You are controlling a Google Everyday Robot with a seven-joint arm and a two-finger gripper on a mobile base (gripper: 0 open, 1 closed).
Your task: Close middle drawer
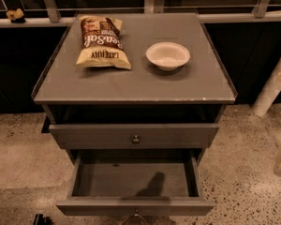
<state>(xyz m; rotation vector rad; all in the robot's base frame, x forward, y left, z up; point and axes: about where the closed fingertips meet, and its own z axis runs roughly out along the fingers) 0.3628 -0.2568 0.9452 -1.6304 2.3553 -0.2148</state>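
Observation:
The grey cabinet [131,86] has two drawers showing. The upper drawer [93,136], with a small round knob [136,138], sticks out slightly below the tabletop. The middle drawer [84,205] below it is pulled far out and its inside is empty, with a shadow on the floor of it. Its knob [136,215] shows at the bottom edge. The lowest drawer is hidden beneath it. My gripper is out of view; only pale parts of my arm [271,90] show at the right edge, apart from the cabinet.
A chip bag [102,42] and a white bowl [167,55] lie on the cabinet top. A dark wall with a rail runs behind. Speckled floor lies on both sides of the cabinet. Small dark objects [40,218] sit at the bottom left.

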